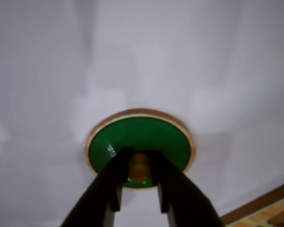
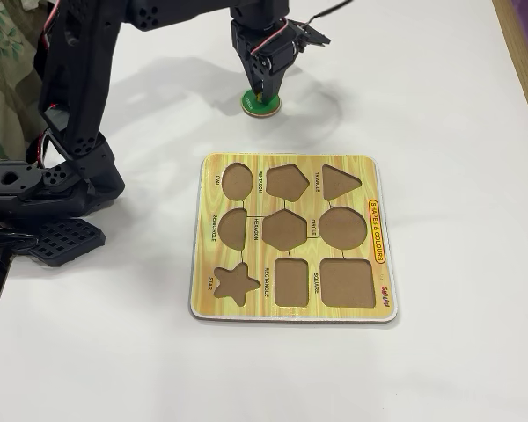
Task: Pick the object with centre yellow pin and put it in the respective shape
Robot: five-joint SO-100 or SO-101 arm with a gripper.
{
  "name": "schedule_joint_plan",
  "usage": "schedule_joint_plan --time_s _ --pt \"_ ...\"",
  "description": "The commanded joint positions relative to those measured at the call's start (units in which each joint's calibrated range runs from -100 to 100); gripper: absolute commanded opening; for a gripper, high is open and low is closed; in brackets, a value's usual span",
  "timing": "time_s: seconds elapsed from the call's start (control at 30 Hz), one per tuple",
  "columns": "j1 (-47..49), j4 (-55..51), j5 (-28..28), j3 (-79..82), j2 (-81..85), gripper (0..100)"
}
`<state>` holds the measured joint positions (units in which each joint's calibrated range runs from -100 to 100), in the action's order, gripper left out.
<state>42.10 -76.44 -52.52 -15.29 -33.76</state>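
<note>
In the wrist view, a flat round green wooden disc [image 1: 141, 141] with a pale rim shows against the plain white table [image 1: 189, 56]. The black two-finger gripper [image 1: 139, 177] comes in from the bottom edge, its fingers [image 1: 111, 184] standing on either side of the disc's small yellow centre pin [image 1: 139, 166] and close against it; whether they actually press it cannot be told. A strip of brown wooden edging [image 1: 260, 205] shows at the lower right corner.

In the fixed view, the yellow wooden shape-sorting board [image 2: 295, 237] lies flat near the middle of the table [image 2: 458, 114]. All nine of its brown cut-outs are bare, the round one [image 2: 343, 227] in the middle row at the right among them. The green disc [image 2: 260, 103] is beyond the board's top edge, well apart from it, with the gripper [image 2: 266, 88] pointing down onto it. The black arm base [image 2: 48, 189] stands at the left edge. Open white table surrounds the board, widest below and to the right.
</note>
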Motion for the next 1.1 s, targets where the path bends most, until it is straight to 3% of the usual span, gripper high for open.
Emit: schedule_joint_plan --time_s 0.0,0.6,1.07 --pt "-6.55 -0.49 -0.30 -0.90 3.55 1" --pt "-31.35 -0.40 -0.35 -0.99 10.83 1" --pt "-41.90 -0.31 -0.30 -1.89 12.68 1"
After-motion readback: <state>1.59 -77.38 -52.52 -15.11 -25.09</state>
